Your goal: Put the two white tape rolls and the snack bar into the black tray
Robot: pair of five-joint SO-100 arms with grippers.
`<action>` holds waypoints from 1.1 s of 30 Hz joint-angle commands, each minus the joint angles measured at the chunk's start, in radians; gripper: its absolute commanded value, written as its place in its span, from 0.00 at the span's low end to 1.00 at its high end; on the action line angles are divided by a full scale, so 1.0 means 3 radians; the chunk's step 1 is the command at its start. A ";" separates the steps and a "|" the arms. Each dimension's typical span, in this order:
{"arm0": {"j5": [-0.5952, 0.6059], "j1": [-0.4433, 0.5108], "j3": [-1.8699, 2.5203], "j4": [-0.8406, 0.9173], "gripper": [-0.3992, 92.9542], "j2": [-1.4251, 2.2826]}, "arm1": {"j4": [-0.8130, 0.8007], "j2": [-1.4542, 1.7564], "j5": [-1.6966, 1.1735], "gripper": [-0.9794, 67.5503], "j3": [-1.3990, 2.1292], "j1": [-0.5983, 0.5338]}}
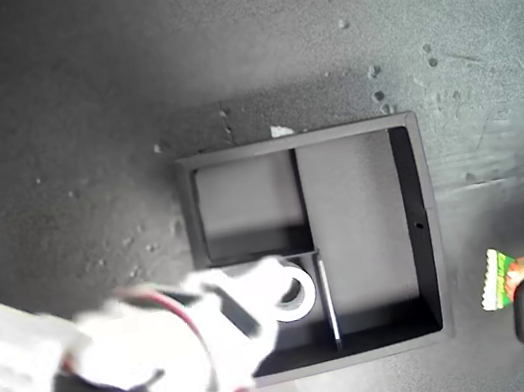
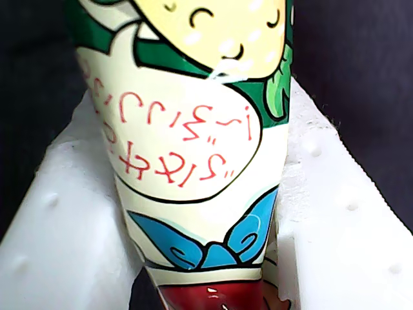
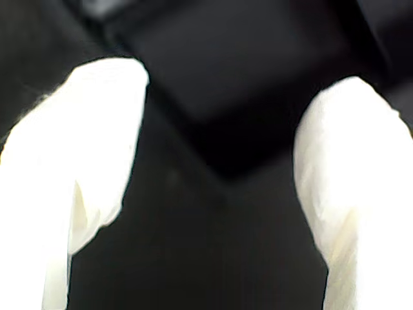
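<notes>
With our first tool (image 2: 206,258) clamping the snack bar (image 2: 193,148) for carrying, our second tool (image 3: 213,181) hangs wide and empty over the black tray (image 1: 428,228), one white tape roll (image 1: 298,293) inside.

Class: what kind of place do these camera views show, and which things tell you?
Probably a robot test bench: a bare dark grey tabletop, a square matte black divided tray, and a white gripper clamping a green-and-white cartoon snack bar.

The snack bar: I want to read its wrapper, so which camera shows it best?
The first wrist view: the snack bar fills the picture between the fingers of my first hand, red lettering and cartoon art sharp. The exterior view shows only one crimped end at its right edge, outside the black tray. The second wrist view shows none of it.
</notes>
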 commanded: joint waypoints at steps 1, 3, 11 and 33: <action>-0.0307 -0.0072 0.0854 0.0061 0.18 0.1094 | 0.0026 0.0133 0.0015 0.01 -0.0112 0.0430; -0.0557 0.0056 0.1243 0.0056 0.18 0.1370 | -0.0491 0.0394 0.0337 0.01 0.0389 0.0522; -0.1283 0.0956 0.1984 -0.0005 0.20 0.1360 | -0.0445 0.0491 -0.0215 0.01 0.0286 0.0936; -0.1560 0.1401 0.3216 -0.1554 0.20 0.1437 | 0.2050 -0.2465 -0.2183 0.01 -0.5701 0.1355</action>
